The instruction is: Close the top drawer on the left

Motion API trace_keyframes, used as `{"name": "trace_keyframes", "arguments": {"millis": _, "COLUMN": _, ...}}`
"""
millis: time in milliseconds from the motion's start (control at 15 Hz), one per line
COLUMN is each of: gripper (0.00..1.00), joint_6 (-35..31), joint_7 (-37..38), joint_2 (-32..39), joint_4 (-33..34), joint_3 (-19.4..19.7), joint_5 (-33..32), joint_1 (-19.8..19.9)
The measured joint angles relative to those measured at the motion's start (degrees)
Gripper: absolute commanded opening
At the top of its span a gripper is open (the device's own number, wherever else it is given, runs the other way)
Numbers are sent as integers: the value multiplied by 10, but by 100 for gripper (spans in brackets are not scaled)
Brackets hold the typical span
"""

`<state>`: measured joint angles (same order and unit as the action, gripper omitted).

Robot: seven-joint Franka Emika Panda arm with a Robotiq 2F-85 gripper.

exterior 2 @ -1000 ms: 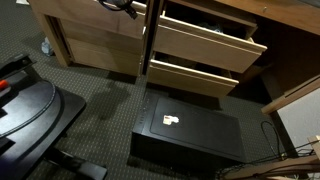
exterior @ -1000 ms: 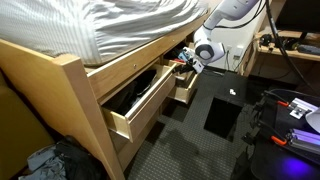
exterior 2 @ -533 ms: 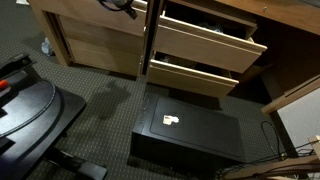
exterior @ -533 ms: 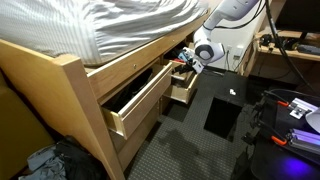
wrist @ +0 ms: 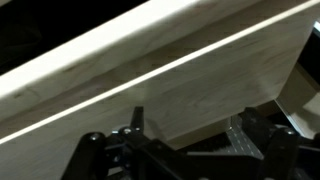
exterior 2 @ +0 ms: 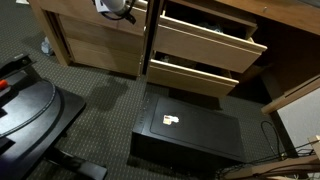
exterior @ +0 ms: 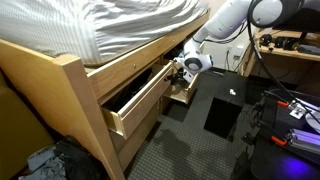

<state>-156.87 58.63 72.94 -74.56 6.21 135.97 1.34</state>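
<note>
The top drawer (exterior: 142,104), wide light pine with dark clothes inside, stands pulled out under the bed; in an exterior view it is at the top left, under the gripper. My gripper (exterior: 179,72) is at the far end of its front panel, beside the narrower pine drawer (exterior: 183,93), and shows at the top edge in an exterior view (exterior 2: 116,8). In the wrist view the gripper (wrist: 188,138) is open, with a pale pine panel (wrist: 150,70) close in front of and partly between the fingers (wrist: 240,138). It grips nothing.
A black flat box (exterior: 225,100) lies on the dark carpet in front of the drawers, also in an exterior view (exterior 2: 190,130). A lower pine drawer (exterior 2: 195,76) is also open. The bed frame post (exterior: 85,110) stands near. Desks with gear stand at the right (exterior: 290,45).
My arm has moved slightly down and sideways, keeping the gripper at the end of the wide drawer's front. The drawers have not moved.
</note>
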Motion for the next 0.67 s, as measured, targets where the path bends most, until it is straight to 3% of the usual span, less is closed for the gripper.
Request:
{"name": "trace_keyframes", "arguments": {"millis": 333, "gripper": 100, "joint_6": -16, "joint_7": -13, "joint_2": 93, "joint_4": 137, "joint_3": 36, "joint_5": 48, "joint_1": -29}}
{"name": "trace_keyframes", "arguments": {"millis": 667, "gripper": 100, "joint_6": -16, "joint_7": -129, "joint_2": 100, "joint_4": 231, "joint_3": -26, "joint_5": 99, "joint_1": 9}}
